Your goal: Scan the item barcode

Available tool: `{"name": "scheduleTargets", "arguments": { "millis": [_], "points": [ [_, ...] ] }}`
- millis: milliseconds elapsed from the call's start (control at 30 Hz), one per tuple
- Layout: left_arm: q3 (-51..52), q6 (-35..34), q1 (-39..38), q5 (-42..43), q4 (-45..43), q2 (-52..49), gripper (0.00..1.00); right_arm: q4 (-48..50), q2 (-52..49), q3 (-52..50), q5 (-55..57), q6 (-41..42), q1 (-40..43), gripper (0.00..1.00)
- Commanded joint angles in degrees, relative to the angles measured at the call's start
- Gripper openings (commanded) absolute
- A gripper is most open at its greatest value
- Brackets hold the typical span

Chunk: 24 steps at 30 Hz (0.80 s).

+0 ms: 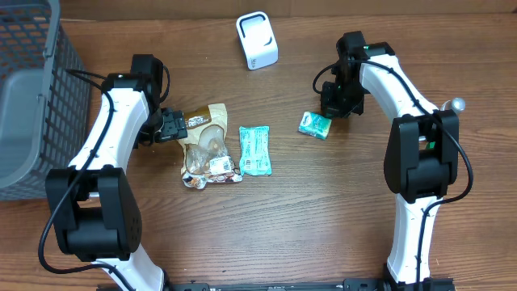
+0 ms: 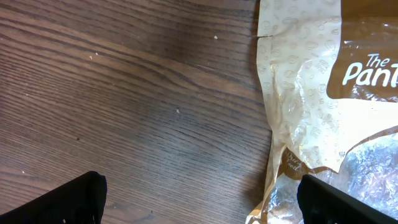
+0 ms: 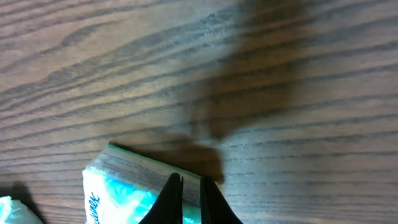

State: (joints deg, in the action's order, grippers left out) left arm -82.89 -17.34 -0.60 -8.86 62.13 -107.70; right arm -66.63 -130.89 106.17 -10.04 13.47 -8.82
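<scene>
A white barcode scanner (image 1: 257,40) stands at the back of the wooden table. Three items lie in the middle: a brown snack bag (image 1: 206,145), a teal packet (image 1: 255,150) and a green tissue pack (image 1: 315,124). My left gripper (image 1: 179,127) is open at the bag's upper left edge; in its wrist view the bag (image 2: 311,93) fills the right side, and the gripper (image 2: 202,208) has one finger over bare wood and the other over the bag. My right gripper (image 1: 329,109) is shut, its tips (image 3: 191,186) over the tissue pack (image 3: 124,186). Whether they pinch its wrapper does not show.
A grey mesh basket (image 1: 32,105) stands at the left edge of the table. Both arms reach in from the front, one on each side of the items.
</scene>
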Motion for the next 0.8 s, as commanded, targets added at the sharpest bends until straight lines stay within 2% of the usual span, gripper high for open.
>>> {"name": "scheduleTargets", "arguments": {
  "millis": [0, 767],
  "points": [
    [-0.8, 1.1, 0.2, -0.5, 0.0, -0.4, 1.0, -0.1, -0.6, -0.1, 0.5, -0.2, -0.2, 0.08],
    [-0.9, 1.1, 0.2, -0.5, 0.0, -0.4, 1.0, -9.6, -0.6, -0.1, -11.9, 0.0, -0.3, 0.09]
  ]
}}
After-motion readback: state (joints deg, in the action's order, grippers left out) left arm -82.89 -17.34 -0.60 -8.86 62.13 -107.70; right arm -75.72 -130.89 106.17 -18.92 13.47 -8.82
